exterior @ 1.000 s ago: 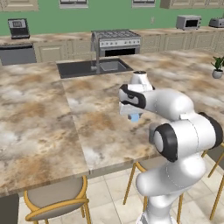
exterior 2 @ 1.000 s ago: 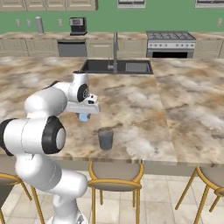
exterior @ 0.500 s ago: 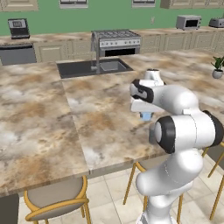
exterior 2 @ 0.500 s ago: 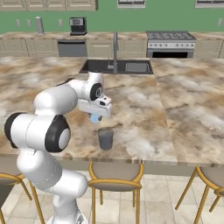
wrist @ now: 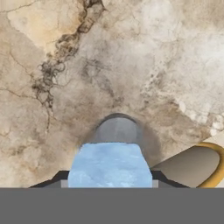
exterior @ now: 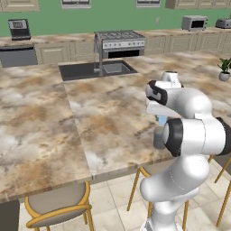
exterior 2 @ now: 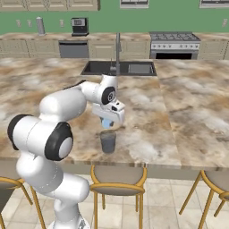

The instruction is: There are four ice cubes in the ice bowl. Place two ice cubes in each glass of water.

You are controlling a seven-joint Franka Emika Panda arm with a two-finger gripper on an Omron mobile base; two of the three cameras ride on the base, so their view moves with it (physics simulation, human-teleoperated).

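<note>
Kitchen with green walls, cabinets along the back, stove (exterior 2: 175,43) and microwave (exterior: 195,22) on the far side. Marble desk (exterior 2: 188,107) spans the foreground, black sink (exterior 2: 118,68) with faucet set into it. Stools with yellow frames (exterior 2: 119,175) tucked under the near edge. White arm reaches forward and down over the near part of the desk. One glass of water (exterior 2: 108,142) stands near the desk's front edge, upright, greyish tint. Tool (exterior 2: 107,123) sits directly above that glass, just clear of the rim. Its fingers are clamped on a light-blue ice cube (wrist: 110,166); hand view looks down past the cube into the glass mouth (wrist: 116,130) right below it. Small potted plant (exterior: 224,69) at the far right of the desk.
</note>
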